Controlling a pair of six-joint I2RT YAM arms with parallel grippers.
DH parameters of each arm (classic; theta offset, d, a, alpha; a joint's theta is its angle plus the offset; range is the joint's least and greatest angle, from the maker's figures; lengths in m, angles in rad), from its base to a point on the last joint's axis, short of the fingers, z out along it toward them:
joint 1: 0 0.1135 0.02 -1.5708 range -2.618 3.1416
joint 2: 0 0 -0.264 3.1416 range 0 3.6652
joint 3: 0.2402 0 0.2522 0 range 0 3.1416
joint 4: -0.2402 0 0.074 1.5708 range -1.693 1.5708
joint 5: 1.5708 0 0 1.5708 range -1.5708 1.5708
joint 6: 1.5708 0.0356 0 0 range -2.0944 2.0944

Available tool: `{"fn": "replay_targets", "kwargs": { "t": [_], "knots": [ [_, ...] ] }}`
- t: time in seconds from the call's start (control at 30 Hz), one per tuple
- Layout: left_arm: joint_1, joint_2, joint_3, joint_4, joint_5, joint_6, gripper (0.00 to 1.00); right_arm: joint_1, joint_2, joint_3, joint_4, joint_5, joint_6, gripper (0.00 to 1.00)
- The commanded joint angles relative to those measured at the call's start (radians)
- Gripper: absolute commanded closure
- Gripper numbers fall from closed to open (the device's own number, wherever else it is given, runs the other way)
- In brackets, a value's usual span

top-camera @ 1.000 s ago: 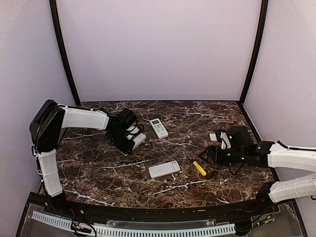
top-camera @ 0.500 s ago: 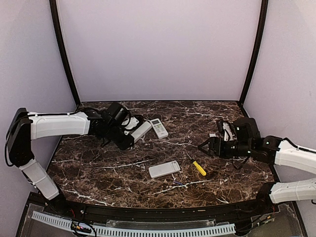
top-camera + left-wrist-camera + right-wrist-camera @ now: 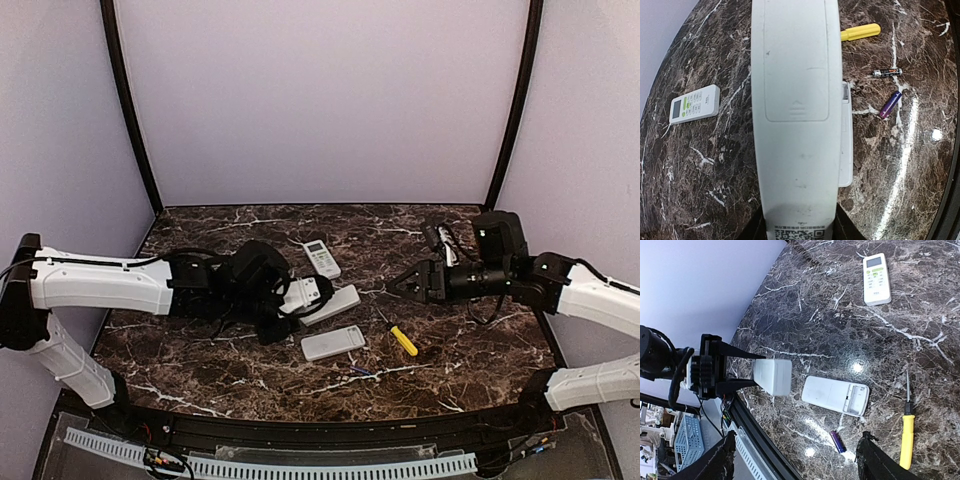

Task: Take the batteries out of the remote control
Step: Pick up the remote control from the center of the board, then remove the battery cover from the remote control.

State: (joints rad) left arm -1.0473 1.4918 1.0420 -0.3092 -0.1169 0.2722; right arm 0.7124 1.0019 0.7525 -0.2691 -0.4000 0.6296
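Left fingers (image 3: 732,385) clamp a remote (image 3: 795,100) above the bench (image 3: 200,350), closed cover exposed, seemingly for the empty, spread right fingers (image 3: 722,460); red-black battery (image 3: 886,72) and purple battery (image 3: 889,104) lie loose below.

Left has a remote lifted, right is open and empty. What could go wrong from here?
1. The left gripper pinches the held remote by one end only, its battery cover still shut; a push from the right gripper may lever it loose.
2. The opened remote, the purple battery and the red-black battery lie just below; setting down there could send the batteries rolling.
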Motion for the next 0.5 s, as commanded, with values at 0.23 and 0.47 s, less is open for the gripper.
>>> {"fn": "replay_targets", "kwargs": {
  "t": [0.23,0.47],
  "knots": [
    [-0.101,0.053,-0.013,-0.020,-0.046,0.032,0.76,0.097,0.147,-0.031,0.165,-0.105,0.059,0.23],
    [-0.113,0.048,-0.013,-0.018,-0.053,0.031,0.76,0.183,0.274,0.008,0.230,-0.076,0.076,0.22]
  ]
}}
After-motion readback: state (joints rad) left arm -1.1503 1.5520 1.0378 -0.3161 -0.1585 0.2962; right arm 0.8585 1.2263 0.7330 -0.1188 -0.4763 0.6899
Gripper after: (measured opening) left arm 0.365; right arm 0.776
